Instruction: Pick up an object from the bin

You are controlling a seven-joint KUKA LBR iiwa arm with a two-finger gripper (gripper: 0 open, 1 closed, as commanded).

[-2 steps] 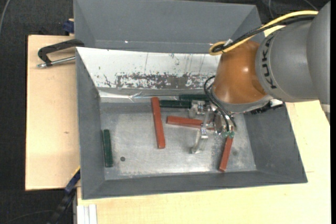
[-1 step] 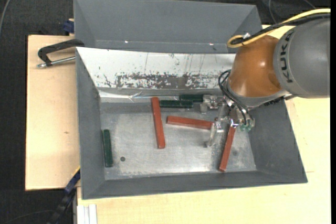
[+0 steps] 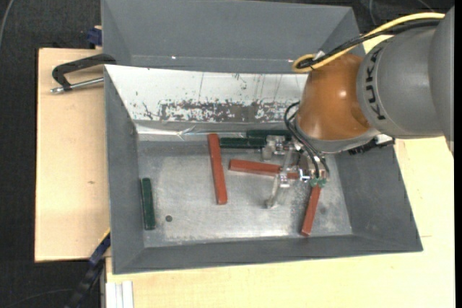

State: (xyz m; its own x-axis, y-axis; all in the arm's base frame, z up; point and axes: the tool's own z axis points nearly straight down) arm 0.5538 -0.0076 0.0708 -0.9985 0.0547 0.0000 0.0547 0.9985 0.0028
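Camera view: grey metal bin [image 3: 121,169], arm with orange wrist cover [image 3: 332,101] reaching in from right. Gripper [image 3: 278,187] low over bin floor, right of centre; open or closed, cannot tell. Red stick [image 3: 253,166] lies crosswise at floor centre, right end meeting gripper. Second red stick [image 3: 217,169] just left of it, running back to front. Third red stick [image 3: 311,209] tilted near front right corner, just beside gripper. Dark green stick [image 3: 242,143] along back wall. Green stick [image 3: 147,203] near front left corner, well apart from rest
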